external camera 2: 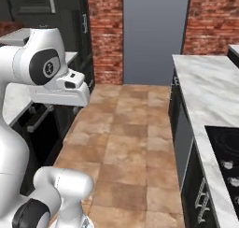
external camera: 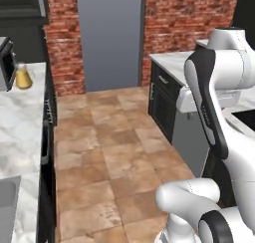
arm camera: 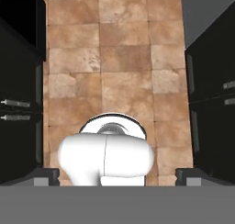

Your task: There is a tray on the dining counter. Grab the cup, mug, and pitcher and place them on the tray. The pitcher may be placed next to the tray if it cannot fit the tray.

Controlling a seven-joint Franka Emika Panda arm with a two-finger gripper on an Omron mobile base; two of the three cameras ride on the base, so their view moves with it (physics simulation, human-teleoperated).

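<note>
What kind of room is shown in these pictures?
Most likely a kitchen, seen down its aisle. Marble counters top dark cabinets on both sides, a black cooktop is set into one counter, and a sink into the other. The back wall is brick.

pitcher (external camera: 23, 77) – amber, glassy; counter (external camera: 20, 117) – smooth veined marble; floor (external camera: 114, 147) – mottled stone tile; wall (external camera: 184, 18) – rough brick.

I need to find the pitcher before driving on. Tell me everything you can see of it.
The pitcher is small and far off in the left base view. It is cone-shaped, amber-gold in its wide lower part, with a narrower, paler neck. It stands upright on the white-grey marble counter at the left, close beside a dark appliance near the brick wall. Whether it touches the appliance, I cannot tell. A faint, clear handle is visible on its right side.
</note>
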